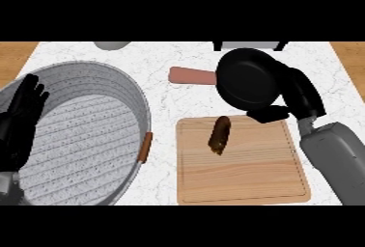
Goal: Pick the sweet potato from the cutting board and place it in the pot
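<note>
here the long brown sweet potato [219, 135] lies on the light wooden cutting board [242, 178], near its upper edge, untouched. the black right hand [296, 96] hovers just above the board's upper right corner, fingers relaxed and holding nothing. the black left hand [18, 123] rests spread, fingers up, at the left rim of the large grey speckled pot [132, 96]. a black frying pan [246, 79] with a pink handle [191, 75] sits behind the board.

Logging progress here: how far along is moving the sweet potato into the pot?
Nothing done yet: the sweet potato lies on the cutting board. In hand: the right hand hovers by the board's top edge, holding nothing. Left: grasp, carry, place in the pot. The left hand rests open at the pot's left.
</note>
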Robot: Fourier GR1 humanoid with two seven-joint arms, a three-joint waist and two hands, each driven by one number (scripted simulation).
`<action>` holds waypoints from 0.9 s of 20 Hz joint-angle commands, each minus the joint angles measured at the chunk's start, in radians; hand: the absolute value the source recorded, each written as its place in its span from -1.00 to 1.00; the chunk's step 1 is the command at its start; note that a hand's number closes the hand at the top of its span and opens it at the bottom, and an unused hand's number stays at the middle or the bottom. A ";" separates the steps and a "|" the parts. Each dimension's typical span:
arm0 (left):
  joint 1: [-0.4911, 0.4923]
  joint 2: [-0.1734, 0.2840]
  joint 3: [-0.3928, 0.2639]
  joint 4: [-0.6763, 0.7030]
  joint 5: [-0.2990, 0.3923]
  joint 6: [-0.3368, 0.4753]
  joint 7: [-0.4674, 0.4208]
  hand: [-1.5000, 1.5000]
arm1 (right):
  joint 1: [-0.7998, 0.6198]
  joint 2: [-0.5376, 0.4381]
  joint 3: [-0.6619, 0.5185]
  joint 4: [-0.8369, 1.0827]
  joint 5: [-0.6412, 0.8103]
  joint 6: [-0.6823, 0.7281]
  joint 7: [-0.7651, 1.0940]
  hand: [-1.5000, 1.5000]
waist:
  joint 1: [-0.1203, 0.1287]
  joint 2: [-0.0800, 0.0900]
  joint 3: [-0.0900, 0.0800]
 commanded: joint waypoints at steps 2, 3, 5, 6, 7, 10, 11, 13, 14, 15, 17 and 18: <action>-0.086 -0.083 -0.023 0.038 0.024 0.022 0.018 0.00 | -0.130 0.023 0.065 -0.009 -0.013 0.226 0.222 -1.00 | -0.014 0.009 -0.018; -0.110 -0.071 0.014 0.080 0.052 0.000 -0.001 0.00 | -0.166 0.044 0.103 -0.015 -0.020 0.295 0.298 -1.00 | -0.015 0.010 -0.020; -0.115 -0.105 -0.049 0.037 0.001 0.045 0.028 0.00 | -0.218 0.054 0.106 0.044 -0.059 0.406 0.372 -1.00 | -0.004 0.010 -0.019; -0.128 -0.071 -0.006 0.054 0.030 0.013 0.030 0.00 | -0.238 0.064 0.121 0.065 -0.070 0.459 0.412 -1.00 | 0.002 0.011 -0.019; -0.117 -0.111 -0.048 0.067 0.002 0.034 0.012 0.00 | -0.254 0.112 0.160 0.108 -0.053 0.475 0.454 -1.00 | 0.009 0.015 -0.019; -0.129 -0.123 -0.037 0.102 0.001 0.029 -0.014 0.00 | -0.351 0.161 0.167 0.169 -0.092 0.612 0.558 -1.00 | 0.007 0.014 -0.018; -0.122 -0.119 -0.037 0.102 -0.001 0.021 -0.015 0.00 | -0.328 0.170 0.179 0.179 -0.084 0.623 0.582 -1.00 | 0.000 0.012 -0.017; -0.122 -0.096 -0.007 0.117 0.017 -0.004 -0.014 0.00 | -0.350 0.206 0.190 0.225 -0.100 0.690 0.628 -1.00 | 0.001 0.012 -0.017; -0.114 -0.113 -0.027 0.083 0.008 0.008 -0.008 0.00 | -0.337 0.270 0.219 0.270 -0.083 0.669 0.650 -1.00 | 0.009 0.013 -0.017; -0.132 -0.126 -0.022 0.145 -0.003 0.008 -0.043 0.00 | -0.362 0.309 0.207 0.266 -0.102 0.697 0.720 -1.00 | -0.003 0.012 -0.017; -0.119 -0.122 -0.006 0.129 0.010 -0.013 -0.057 0.00 | -0.358 0.355 0.204 0.314 -0.096 0.699 0.730 -1.00 | -0.002 0.011 -0.016; -0.094 -0.125 -0.017 0.078 -0.003 0.013 -0.008 0.00 | -0.370 0.360 0.186 0.317 -0.081 0.696 0.744 -1.00 | -0.002 0.009 -0.016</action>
